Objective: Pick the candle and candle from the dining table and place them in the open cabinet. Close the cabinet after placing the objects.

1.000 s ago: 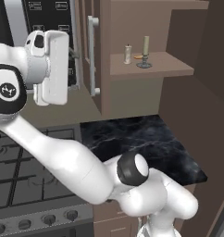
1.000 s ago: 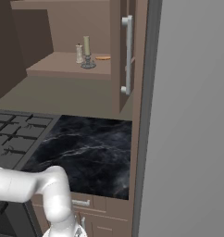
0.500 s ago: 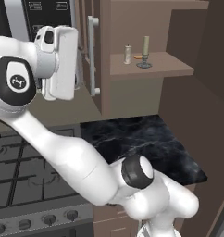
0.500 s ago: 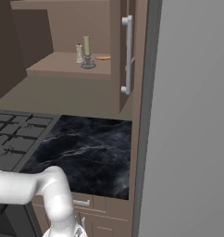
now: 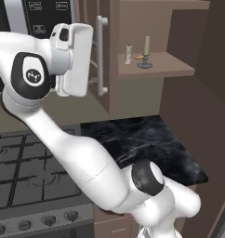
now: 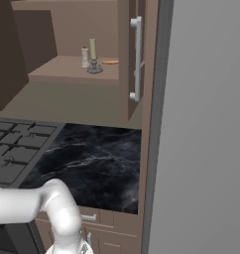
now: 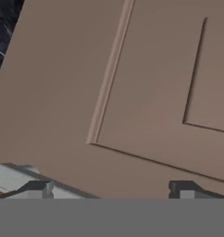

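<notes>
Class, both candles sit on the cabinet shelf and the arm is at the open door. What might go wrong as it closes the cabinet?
1. The open gripper faces the flat door panel, not the handle; a push may slip.
2. The stick candle and stub stand near the shelf's front edge; a slammed door could topple them.

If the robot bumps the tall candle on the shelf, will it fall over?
Maybe. The tall candle is a slim, upright stick, so it looks tippy. Its round dish base should steady it somewhat. The short candle beside it looks squatter and probably harder to topple.

Cabinet shelf (image 5: 165, 67) — two candles (image 5: 145, 52)
</notes>
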Motion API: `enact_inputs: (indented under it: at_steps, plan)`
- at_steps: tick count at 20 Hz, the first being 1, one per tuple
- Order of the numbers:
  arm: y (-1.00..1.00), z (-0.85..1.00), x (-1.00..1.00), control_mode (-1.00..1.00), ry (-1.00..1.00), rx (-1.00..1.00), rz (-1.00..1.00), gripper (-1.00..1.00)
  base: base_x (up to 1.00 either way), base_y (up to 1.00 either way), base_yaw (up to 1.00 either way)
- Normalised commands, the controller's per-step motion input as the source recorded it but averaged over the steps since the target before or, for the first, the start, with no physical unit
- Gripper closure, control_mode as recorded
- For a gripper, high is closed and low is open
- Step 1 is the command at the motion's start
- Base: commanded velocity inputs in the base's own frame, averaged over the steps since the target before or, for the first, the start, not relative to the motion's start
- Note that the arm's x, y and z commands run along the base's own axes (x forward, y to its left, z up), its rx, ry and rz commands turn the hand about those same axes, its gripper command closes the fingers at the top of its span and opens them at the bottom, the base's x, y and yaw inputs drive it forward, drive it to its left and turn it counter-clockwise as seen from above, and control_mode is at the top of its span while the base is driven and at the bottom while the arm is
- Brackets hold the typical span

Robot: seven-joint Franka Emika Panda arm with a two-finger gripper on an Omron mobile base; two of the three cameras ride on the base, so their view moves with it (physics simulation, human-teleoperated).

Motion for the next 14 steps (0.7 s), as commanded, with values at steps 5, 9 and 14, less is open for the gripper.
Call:
enact_inputs:
  at_steps: [5, 9, 14]
  plan:
    - [-0.54, 0.0, 0.01, -1.0, -0.06, -0.02, -0.05, -1.0, 0.0, 0.0, 0.0]
    - [-0.62, 0.0, 0.12, -1.0, -0.06, -0.01, -0.03, -1.0, 0.0, 0.0, 0.0]
    - [-0.52, -0.05, 0.22, -1.0, -0.05, -0.01, -0.01, -1.0, 0.0, 0.0, 0.0]
